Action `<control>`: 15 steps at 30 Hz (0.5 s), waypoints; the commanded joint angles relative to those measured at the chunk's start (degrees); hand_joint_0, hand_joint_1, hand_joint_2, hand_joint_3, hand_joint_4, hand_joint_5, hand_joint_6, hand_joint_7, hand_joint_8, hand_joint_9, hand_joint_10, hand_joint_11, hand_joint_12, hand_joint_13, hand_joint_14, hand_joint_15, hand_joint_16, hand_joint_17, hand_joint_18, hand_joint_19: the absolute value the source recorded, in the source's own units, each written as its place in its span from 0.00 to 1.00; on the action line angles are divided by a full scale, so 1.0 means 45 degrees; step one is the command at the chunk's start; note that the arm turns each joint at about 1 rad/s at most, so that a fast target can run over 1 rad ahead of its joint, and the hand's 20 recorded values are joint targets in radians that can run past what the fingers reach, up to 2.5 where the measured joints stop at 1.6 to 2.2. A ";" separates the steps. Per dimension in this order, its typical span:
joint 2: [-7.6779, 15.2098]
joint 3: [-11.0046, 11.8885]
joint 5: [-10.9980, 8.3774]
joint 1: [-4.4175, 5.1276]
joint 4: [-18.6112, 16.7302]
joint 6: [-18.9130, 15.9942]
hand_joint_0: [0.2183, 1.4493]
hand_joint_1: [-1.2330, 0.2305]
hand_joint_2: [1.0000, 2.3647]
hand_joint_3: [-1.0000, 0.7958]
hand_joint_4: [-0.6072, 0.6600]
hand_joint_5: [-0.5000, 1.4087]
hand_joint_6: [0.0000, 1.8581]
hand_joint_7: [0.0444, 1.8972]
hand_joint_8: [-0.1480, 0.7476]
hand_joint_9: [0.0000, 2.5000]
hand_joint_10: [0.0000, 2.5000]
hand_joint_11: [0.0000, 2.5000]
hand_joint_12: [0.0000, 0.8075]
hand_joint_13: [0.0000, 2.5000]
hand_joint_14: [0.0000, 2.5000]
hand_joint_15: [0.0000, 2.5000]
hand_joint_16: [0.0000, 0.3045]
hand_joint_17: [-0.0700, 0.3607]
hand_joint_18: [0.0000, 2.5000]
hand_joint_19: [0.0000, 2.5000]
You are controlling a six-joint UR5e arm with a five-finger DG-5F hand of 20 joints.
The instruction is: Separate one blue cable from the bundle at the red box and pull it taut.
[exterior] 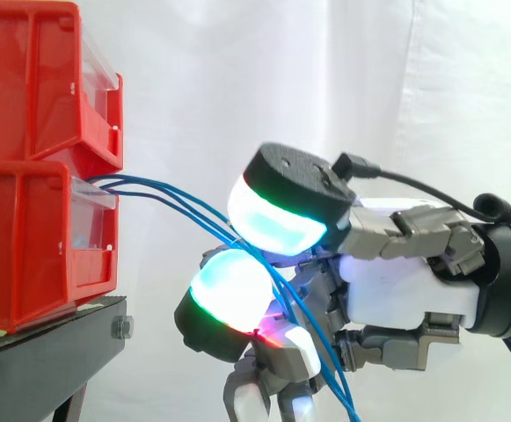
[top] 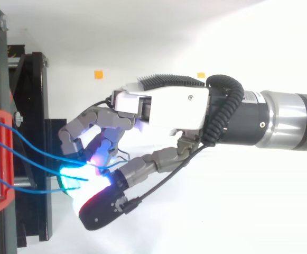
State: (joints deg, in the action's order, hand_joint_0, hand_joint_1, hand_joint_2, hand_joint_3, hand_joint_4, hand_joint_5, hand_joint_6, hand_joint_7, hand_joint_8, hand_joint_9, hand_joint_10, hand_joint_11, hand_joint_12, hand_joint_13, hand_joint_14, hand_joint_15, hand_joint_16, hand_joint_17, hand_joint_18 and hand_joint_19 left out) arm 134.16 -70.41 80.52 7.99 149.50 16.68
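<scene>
Hand: my hand comes in from the right in the side view, with the palm about level with the lower bin and the fingers pointing toward the bins. In the top view its thumb side faces up.
Fingertips: two of my thick pads meet one above the other. Both glow cyan-white with a green rim, and the lower one shows a red spot on its underside.
Grip: clamped. The two pads press together on the blue cables, which pass between them. I cannot tell how many strands are caught there.
Blue cables: thin strands leave the open front of the red box and slope down to the right into my pads. From above three strands show, fanned apart at the box and drawing together at my fingertips.
Cables relative to hand: between the box and the pads they run in gentle curves, not straight lines. Past the pads they drop along the inner side of my fingers, in front of the palm, to the lower edge of the side view.
Red box: the lower of two stacked bins, well left of my palm and near my fingertips but apart from them.
Upper bin: the upper bin sits directly on the red box.
Stand: a black stand carries both bins.
Backdrop: a white curtain hangs behind the hand and the bins.
</scene>
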 commanded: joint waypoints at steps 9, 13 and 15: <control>-0.0144 0.0002 -0.0004 0.0002 0.0059 0.0141 0.30 0.62 0.00 0.28 0.72 0.20 0.47 0.66 0.62 0.48 0.01 0.37 0.48 0.38 0.01 0.26 0.16 0.42 0.39 0.32; -0.0144 0.0002 -0.0043 0.0002 0.0020 0.0141 0.32 0.48 0.01 0.35 0.73 0.20 0.47 0.66 0.63 0.48 0.01 0.37 0.48 0.38 0.01 0.26 0.17 0.43 0.39 0.31; -0.0144 0.0002 -0.0043 0.0002 0.0020 0.0141 0.31 0.44 0.01 0.38 0.74 0.20 0.47 0.67 0.63 0.47 0.01 0.37 0.49 0.38 0.01 0.26 0.17 0.43 0.39 0.31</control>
State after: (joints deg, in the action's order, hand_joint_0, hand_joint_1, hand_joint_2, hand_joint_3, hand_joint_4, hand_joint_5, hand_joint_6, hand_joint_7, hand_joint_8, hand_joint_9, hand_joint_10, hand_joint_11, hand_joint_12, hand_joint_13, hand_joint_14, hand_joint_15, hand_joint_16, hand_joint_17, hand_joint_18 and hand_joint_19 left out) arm 133.52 -70.40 80.37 8.00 149.67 17.30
